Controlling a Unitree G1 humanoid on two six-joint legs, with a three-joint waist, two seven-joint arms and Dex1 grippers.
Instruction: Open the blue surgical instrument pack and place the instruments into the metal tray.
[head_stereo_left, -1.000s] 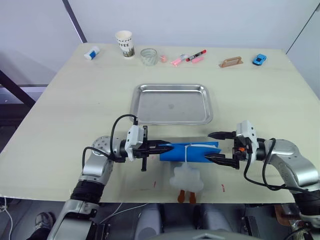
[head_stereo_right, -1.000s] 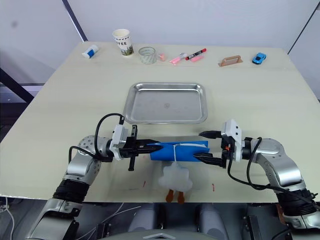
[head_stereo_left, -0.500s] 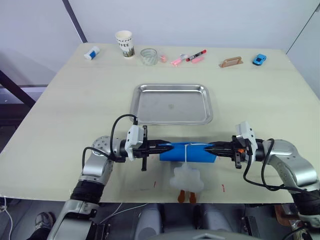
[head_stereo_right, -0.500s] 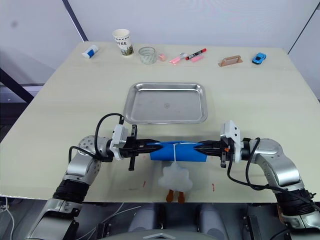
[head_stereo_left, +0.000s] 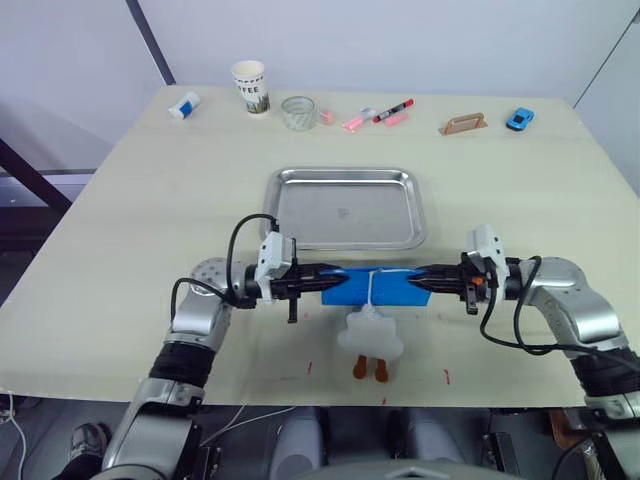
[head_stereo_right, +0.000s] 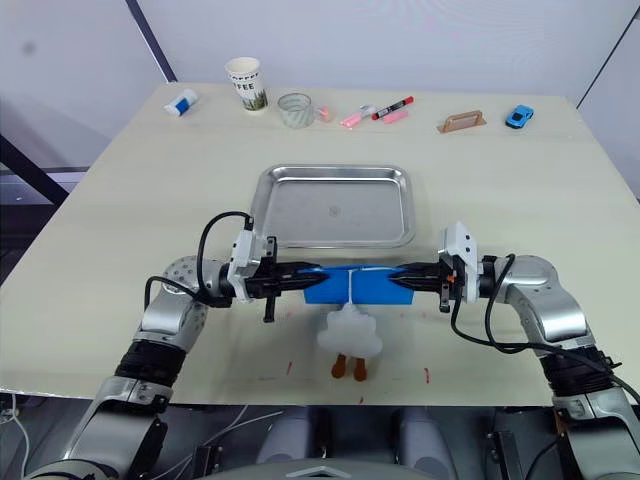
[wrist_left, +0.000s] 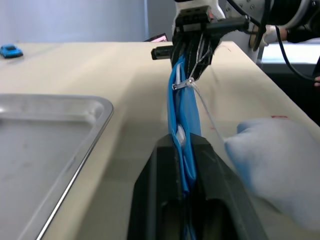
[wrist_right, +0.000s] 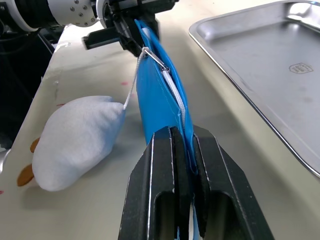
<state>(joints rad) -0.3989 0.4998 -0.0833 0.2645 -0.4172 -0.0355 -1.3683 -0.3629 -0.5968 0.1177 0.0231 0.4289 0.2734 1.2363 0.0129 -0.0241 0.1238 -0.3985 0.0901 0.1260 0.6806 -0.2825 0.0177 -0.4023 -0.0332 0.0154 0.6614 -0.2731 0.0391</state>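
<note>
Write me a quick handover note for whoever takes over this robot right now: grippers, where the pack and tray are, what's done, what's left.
Left gripper: jaws shut on the left end of the blue surgical instrument pack.
Right gripper: jaws shut on its right end.
The pack is folded, held edge-up between both grippers, just in front of the metal tray. A white plush toy hangs from it by a cord.
Done: pack gripped at both ends.
Left: open it and move the instruments into the tray, which holds none yet.

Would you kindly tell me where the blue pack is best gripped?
By its two short ends, coming in from either side. The blue pack is long, flat and on edge, so the left hand and right hand pinch its thin ends.
</note>
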